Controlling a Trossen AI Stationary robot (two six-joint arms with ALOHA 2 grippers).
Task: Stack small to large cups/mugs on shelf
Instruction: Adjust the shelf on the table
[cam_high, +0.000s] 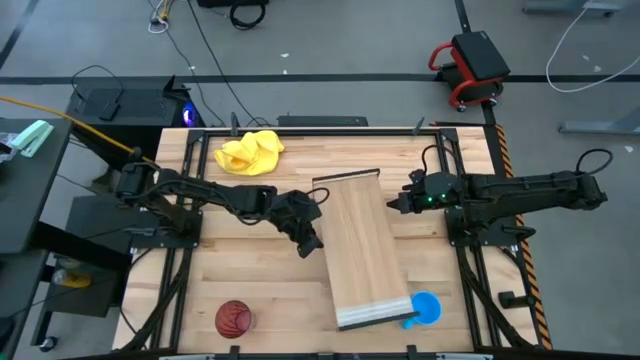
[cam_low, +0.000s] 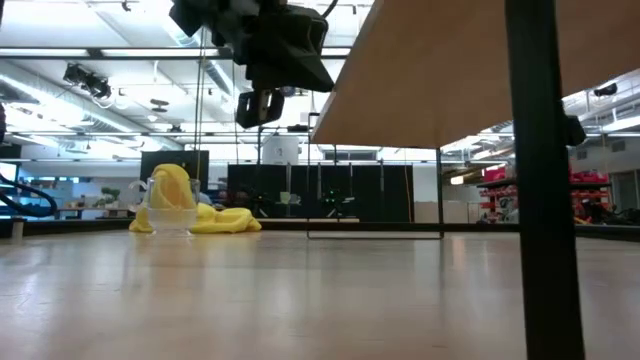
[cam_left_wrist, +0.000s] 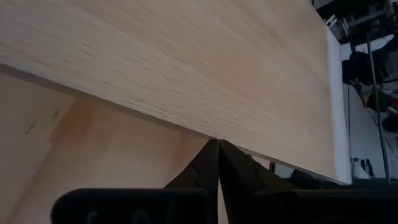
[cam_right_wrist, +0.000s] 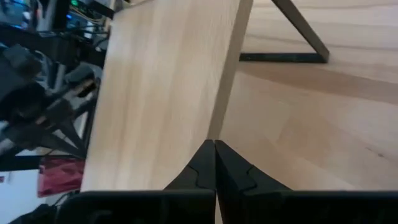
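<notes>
The shelf (cam_high: 366, 250) lies mid-counter, its long axis running from about 12 to 5 o'clock, the lighter lip at the 5 o'clock end. The blue mug (cam_high: 426, 308) touches that lip's corner; the red cup (cam_high: 234, 319) sits at 7 o'clock. The left pincer (cam_high: 311, 243) and right pincer (cam_high: 393, 204), both closed and empty, flank the shelf.

The shelf (cam_high: 365, 248) is sitting mid-table, running front to back on thin legs above the tabletop (cam_high: 260, 285). The left gripper (cam_high: 311, 243) is hanging just beside its left edge, the right gripper (cam_high: 394, 204) just beside its right. The mug (cam_high: 424, 308) is lying by the shelf's front right corner, the ribbed cup (cam_high: 234, 319) front left, the cloth (cam_high: 249, 152) far back left with the clear cup (cam_low: 172, 209) standing before it.
</notes>
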